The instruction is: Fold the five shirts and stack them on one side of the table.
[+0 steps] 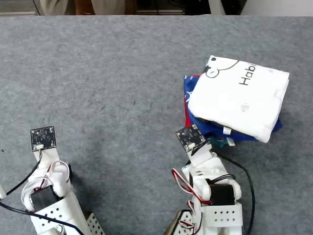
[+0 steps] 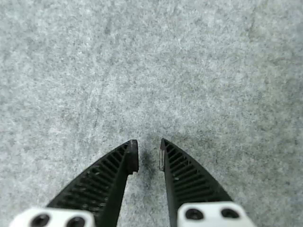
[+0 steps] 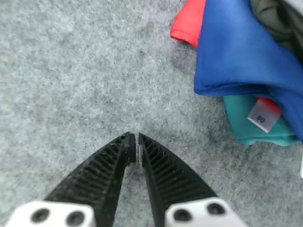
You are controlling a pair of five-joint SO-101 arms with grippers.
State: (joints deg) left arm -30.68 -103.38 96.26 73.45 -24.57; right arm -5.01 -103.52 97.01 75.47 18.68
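Stack of folded shirts: right half of the grey felt-covered worktop (image 1: 112, 73), towards its right edge.
Top: white cotton shirt with black print (image 1: 239, 98), lying askew. Beneath it, edges protruding: blue shirt (image 3: 236, 52), red shirt (image 3: 189, 23), teal shirt (image 3: 251, 127), one dark shirt (image 3: 279, 19).
Right gripper (image 3: 136, 142): just beside the stack's near left corner, not touching, jaws closed on nothing.
Left gripper (image 2: 148, 153): well apart, towards the near left corner, jaws slightly parted, empty.

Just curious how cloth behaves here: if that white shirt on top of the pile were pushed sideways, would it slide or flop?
Probably floppy: the white shirt is soft folded cloth, so it would likely bunch or unfold. It sits askew on the blue shirt, so a push might slide it off.
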